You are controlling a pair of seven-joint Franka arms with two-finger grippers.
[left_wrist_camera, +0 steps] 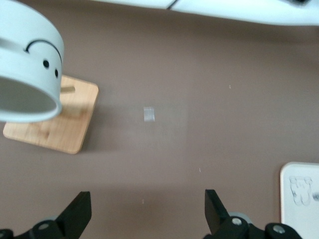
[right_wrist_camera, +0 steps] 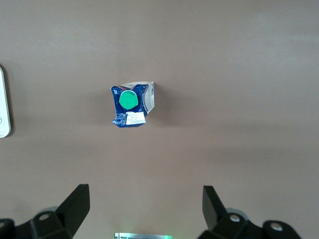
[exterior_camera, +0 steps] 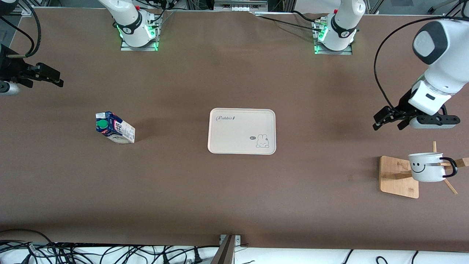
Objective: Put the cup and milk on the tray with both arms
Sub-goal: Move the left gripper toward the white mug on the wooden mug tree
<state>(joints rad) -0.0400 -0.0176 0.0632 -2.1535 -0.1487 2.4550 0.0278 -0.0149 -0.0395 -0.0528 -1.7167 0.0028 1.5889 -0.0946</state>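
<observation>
The white smiley cup (exterior_camera: 427, 167) hangs by its black handle on a peg of a bamboo rack at the left arm's end of the table; it also shows in the left wrist view (left_wrist_camera: 25, 64). The blue and white milk carton (exterior_camera: 114, 127) with a green cap stands toward the right arm's end, also in the right wrist view (right_wrist_camera: 132, 103). The cream Rabbit tray (exterior_camera: 242, 131) lies bare mid-table. My left gripper (exterior_camera: 390, 121) (left_wrist_camera: 148, 214) is open and empty over bare table beside the rack. My right gripper (exterior_camera: 55, 77) (right_wrist_camera: 146, 209) is open and empty, up over the table's end, apart from the milk.
The bamboo rack base (exterior_camera: 398, 176) (left_wrist_camera: 55, 117) with slanted pegs stands under the cup. A corner of the tray shows in the left wrist view (left_wrist_camera: 301, 191) and its edge in the right wrist view (right_wrist_camera: 2, 107). Cables lie along the table's near edge.
</observation>
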